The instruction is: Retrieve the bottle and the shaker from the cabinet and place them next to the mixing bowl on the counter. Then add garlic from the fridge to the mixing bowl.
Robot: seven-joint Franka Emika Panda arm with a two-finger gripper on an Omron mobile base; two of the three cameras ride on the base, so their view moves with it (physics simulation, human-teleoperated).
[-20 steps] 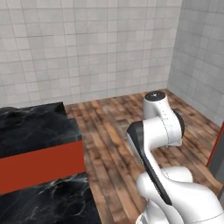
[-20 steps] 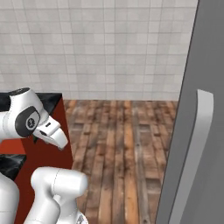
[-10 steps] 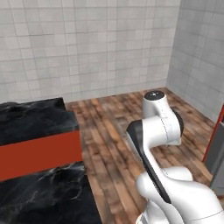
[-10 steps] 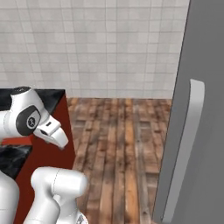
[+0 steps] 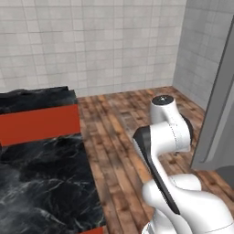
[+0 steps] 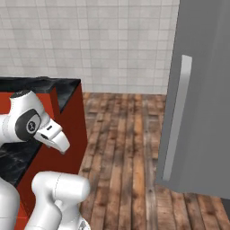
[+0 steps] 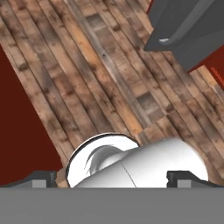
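A: We start at the gripper [image 7: 111, 178]. In the hand view its two dark fingertips [image 7: 41, 178] sit at opposite ends of the bottom edge, spread far apart, with nothing pinched between them.

B: Agreed, we see the jaws wide and empty. Past them the hand looks down on a wooden plank floor [image 7: 109, 70], its boards running on a slant across the view.

A: And to the hand's left we get a flat dark-red panel [image 7: 22, 131], most likely the face of a base cabinet, though we cannot tell more than that.

B: At the top right of the same view a grey slab [image 7: 188, 26] juts in, with red showing behind it. We take it for the foot of the fridge [image 6: 202, 99].

A: From the right base view we see that fridge as a tall grey body on the right, door shut, a long pale grey handle [image 6: 177, 117] running down its front.

B: The arm [image 5: 164, 137] is folded close over the base in the left view, between the counter [image 5: 41, 173] and the fridge's grey side.

A: The counter is black and white-veined, over red base cabinets [image 6: 69, 134], left of the arm. The part we see is bare.

B: Behind everything stands a pale tiled wall [image 5: 91, 45].
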